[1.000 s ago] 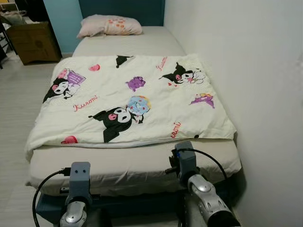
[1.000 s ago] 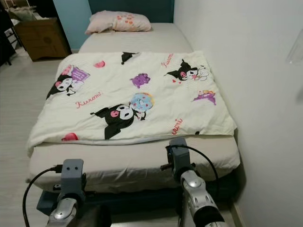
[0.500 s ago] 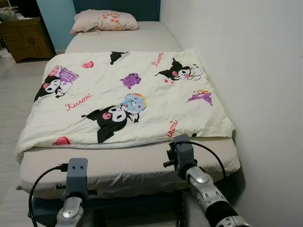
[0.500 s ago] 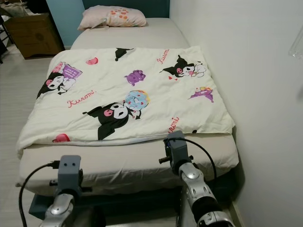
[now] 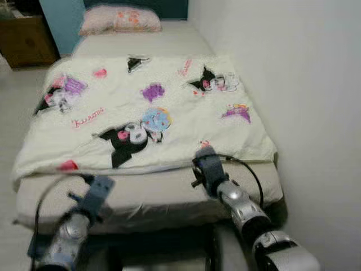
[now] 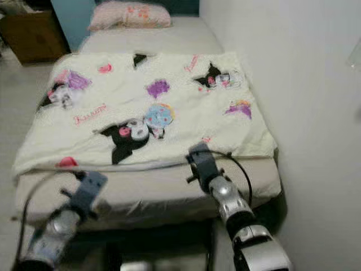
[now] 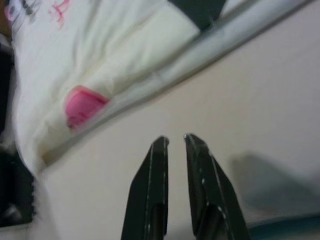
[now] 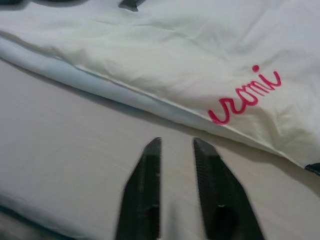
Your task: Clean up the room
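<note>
— Reaching over the foot of the bed (image 5: 169, 197), is the robot risking anything here?

— Quite possibly. Both grippers are hovering above the bare sheet, just short of the near hem of the cartoon-print duvet (image 5: 152, 107). The right gripper (image 8: 176, 142) is carrying nothing, its fingers standing a narrow gap apart, and the hem is lying just beyond the tips. The left gripper (image 7: 173, 140) is likewise holding nothing, its fingers nearly together. Gaps that narrow may be sliding over the thick folded edge rather than around it, or pinching the fitted sheet along with it.

— And if only one side catches?

— Then the duvet is likely skewing. It is already lying slightly askew, its left edge spilling over the left side of the mattress while the right edge is running along the wall (image 5: 304, 84).

— What is staying unclear?

— Plenty. Both head views are blurring, so the prints and the hem are reading softly. The left arm is smearing most, and its height above the sheet is hard to judge. The pillow (image 5: 115, 18) at the far end is sitting just below the frame's top, and a brown piece of furniture (image 5: 22, 36) at the far left is showing only partly. What is sitting under the bed is lost in shadow.
</note>
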